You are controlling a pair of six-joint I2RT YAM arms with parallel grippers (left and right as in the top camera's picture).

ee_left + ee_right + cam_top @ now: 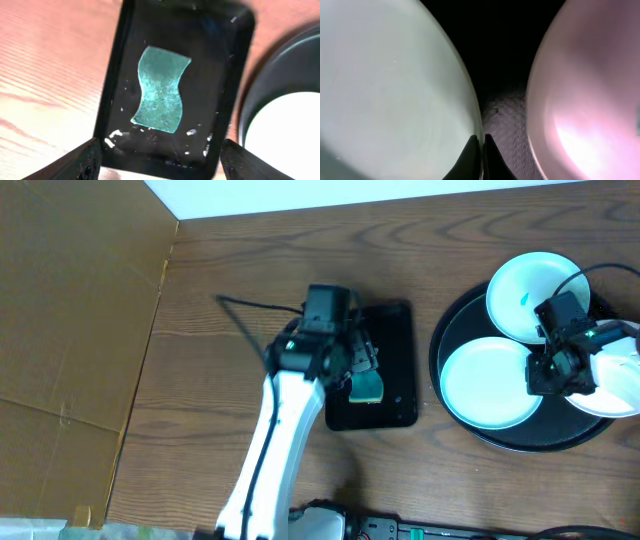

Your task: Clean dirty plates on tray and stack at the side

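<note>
**Operator:** Item one, the plates. Where do they stand?

**Clerk:** All three lie on your round black tray [440, 350], at the right end of the table [250, 270].
- Far mint plate [545, 280]: pale mint, with a small teal smear near its centre.
- Near mint plate [485, 385]: on the tray's left half.
- White plate [620, 392]: at the right edge, partly covered by your right arm.

The wrist view shows a strip of bare black tray between the near mint plate and the white plate.

**Operator:** Item two, my right gripper?

**Clerk:** Your right gripper [481, 150] is clenched. Its tips are closed on the near mint plate's rim, which shows between them. It hangs low over that dark strip, astride the near mint plate's rim.

**Operator:** Item three, the left one?

**Clerk:** Your left gripper [161, 150] is released and its fingers [75, 165] are spread wide. It hovers over the rectangular black tray [395, 330], left of the round one.

The green sponge [160, 90] lies flat on that tray, curled at the edges and apart from both fingers. White flecks dot the tray around it.
</note>
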